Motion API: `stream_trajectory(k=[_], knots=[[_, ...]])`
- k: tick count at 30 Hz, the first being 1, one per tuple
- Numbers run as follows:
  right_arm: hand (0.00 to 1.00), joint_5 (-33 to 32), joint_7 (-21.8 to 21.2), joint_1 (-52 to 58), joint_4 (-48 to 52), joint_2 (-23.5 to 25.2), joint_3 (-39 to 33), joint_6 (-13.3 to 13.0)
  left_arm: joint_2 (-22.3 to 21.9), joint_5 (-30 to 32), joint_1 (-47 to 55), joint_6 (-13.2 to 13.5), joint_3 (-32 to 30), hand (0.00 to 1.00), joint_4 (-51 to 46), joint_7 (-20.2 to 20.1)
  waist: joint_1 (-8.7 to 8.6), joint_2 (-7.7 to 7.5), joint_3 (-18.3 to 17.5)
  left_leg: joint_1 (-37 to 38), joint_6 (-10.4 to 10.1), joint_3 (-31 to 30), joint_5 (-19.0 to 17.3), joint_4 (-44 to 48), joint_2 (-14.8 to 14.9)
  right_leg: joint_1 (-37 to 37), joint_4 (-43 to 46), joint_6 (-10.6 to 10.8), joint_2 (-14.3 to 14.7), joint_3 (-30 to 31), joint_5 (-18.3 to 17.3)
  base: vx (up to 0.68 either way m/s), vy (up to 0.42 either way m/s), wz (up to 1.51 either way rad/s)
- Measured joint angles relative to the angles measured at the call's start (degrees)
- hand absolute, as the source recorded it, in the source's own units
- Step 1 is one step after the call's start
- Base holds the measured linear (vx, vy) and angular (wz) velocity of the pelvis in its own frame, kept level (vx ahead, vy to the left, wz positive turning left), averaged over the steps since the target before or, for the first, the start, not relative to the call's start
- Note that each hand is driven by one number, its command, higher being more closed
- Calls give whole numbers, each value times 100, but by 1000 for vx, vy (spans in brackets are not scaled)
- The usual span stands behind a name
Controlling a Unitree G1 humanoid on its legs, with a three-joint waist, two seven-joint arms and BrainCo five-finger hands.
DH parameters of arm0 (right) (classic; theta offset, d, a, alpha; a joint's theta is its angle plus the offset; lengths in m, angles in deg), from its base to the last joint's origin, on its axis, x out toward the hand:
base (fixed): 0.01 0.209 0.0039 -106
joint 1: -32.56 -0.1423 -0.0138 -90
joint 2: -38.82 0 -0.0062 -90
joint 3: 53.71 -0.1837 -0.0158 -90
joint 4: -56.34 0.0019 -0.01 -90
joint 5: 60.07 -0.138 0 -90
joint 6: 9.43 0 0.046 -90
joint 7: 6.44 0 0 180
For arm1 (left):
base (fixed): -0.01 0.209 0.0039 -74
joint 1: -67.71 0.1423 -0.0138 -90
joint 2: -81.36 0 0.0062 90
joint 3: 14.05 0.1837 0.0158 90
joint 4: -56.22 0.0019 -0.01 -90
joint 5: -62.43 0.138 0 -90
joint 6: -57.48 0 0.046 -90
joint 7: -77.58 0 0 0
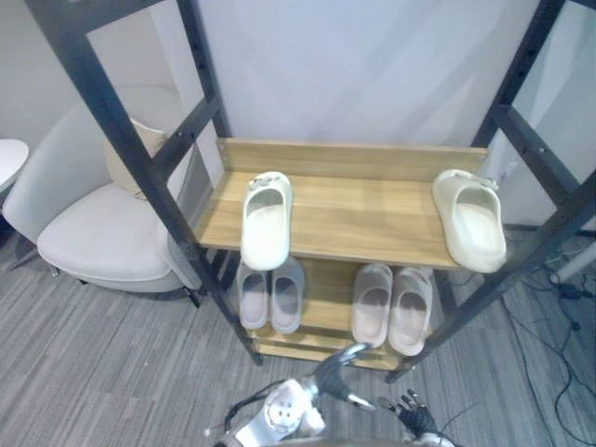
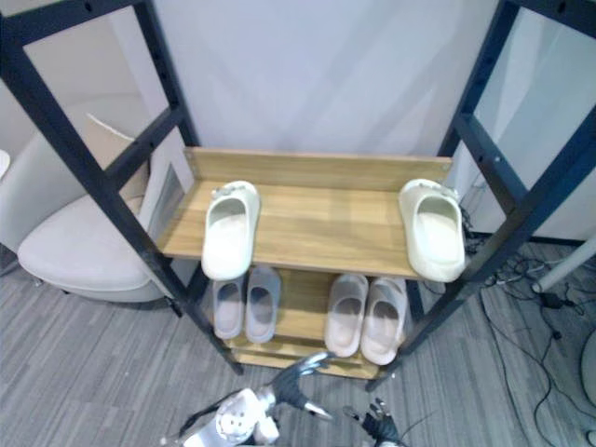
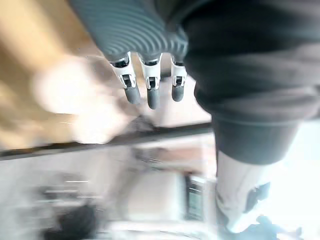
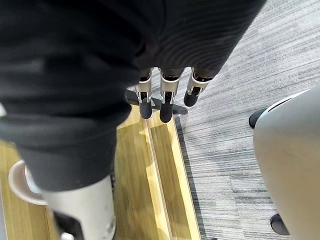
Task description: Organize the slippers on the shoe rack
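Hanging low before the shoe rack [image 1: 138,154], both hands empty: left hand [image 3: 150,95] and right hand [image 4: 166,102] have fingers straight, holding nothing. Two cream slippers sit well apart on the upper shelf [image 1: 372,219]: left slipper [image 1: 266,222], right slipper [image 1: 470,219], toes over the near edge. Risk: a clumsy nudge cld tip one off; the right one's by a post, so fingers cld snag.

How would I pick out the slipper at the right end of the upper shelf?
Find the black-framed shoe rack beside the white armchair. At the right end of its upper shelf lies a cream slipper. Its twin lies far left; the grey pair and pink pair sit below.
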Motion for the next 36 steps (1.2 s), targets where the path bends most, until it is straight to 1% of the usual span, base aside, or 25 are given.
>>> stream_trajectory(k=[1,3,5,8,9,13,15,17,20,22,24,26,28,31,33,36], knots=[[0,1,7,23,0,-20,25,-7,-4,-136,-9,25,4,0,-371,14,-1,11,-9,48,-1,-30,-1,-1,-1,98,-72,-1,4,-50,0,65,-16,15],[0,14,-1,28,1,-71,66,-12,0,-328,-63,42,-17,0,-809,74,3,58,-42,82,-2,-50,-2,-25,4,161,-129,-3,15,-80,-1,56,-20,8],[0,14,2,35,1,-83,83,-12,-6,-372,-209,45,-108,0,-1126,156,-1,79,-56,112,-2,-77,-2,-48,6,207,-155,-13,22,-115,-7,32,-16,5],[0,60,2,62,1,-191,112,-13,-79,-428,-500,79,-627,0,-1659,433,4,77,-58,161,-4,-62,-3,-104,12,228,-165,-11,23,-78,-21,2,2,-1],[0,66,4,95,-2,-237,111,-9,-96,-428,-660,102,-898,0,-1800,554,3,73,-60,162,-4,-57,-4,-106,9,227,-166,-9,17,-70,-22,0,0,0],[0,68,0,242,-57,-284,85,14,-106,-409,-1172,118,-1724,0,-1872,898,3,29,-74,177,-4,-21,-5,-107,9,223,-136,-7,11,-29,-22,6,2,-3],[0,69,-15,321,-148,-282,51,23,-116,-296,-1322,104,-1974,0,-1872,1080,0,-11,-104,180,-3,-14,-5,-106,6,219,-134,-7,11,-15,-23,3,2,-3],[0,68,-24,374,-179,-282,40,68,-113,-170,-1455,71,-2098,0,-1872,1167,-4,-24,-114,180,-3,-13,-5,-106,5,215,-124,-6,11,-13,-23,0,0,0],[0,69,-94,468,-178,-273,33,85,-86,93,-1771,-20,-2559,0,-1715,1303,-14,-55,-130,185,-3,-9,-4,-103,5,189,-97,9,6,6,-44,-36,6,-2],[0,68,-146,525,-178,-270,17,89,-52,340,-2070,-100,-2962,0,-1448,1426,-24,-60,-143,185,-3,-8,-4,-100,4,153,-30,20,-7,12,-64,-17,3,-1],[0,70,-196,550,-167,-267,-18,109,-14,476,-2284,-156,-3220,0,-1183,1480,-37,-55,-155,184,-1,-7,-2,-102,2,132,-7,25,-17,9,-74,0,0,0],[0,70,-225,544,-160,-266,-48,146,210,570,-2427,-206,-3341,0,-791,1537,-85,-47,-174,184,-2,-6,-2,-102,-1,132,-19,22,-13,9,-71,0,0,0],[0,69,-252,518,-138,-263,-139,146,403,604,-2442,-302,-3546,0,-414,1543,-187,-40,-178,183,-2,-5,-2,-105,-12,131,-39,16,-4,6,-67,0,0,0],[0,69,-255,530,-138,-262,-178,156,484,598,-2472,-377,-3718,0,-156,1553,-203,-46,-175,170,-3,-2,-2,-112,4,131,-97,-6,14,-9,-42,0,0,0],[0,69,-256,527,-137,-261,-180,189,660,594,-2658,-445,-3740,0,205,1552,-211,-48,-174,154,-4,-8,-1,-115,13,132,-135,-15,28,-18,-23,0,0,0],[0,68,-268,513,-111,-257,-180,188,771,595,-2856,-524,-3826,0,554,1556,-235,-47,-174,153,-4,-20,-1,-115,10,157,-169,-17,28,-37,-19,8,-1,1]])
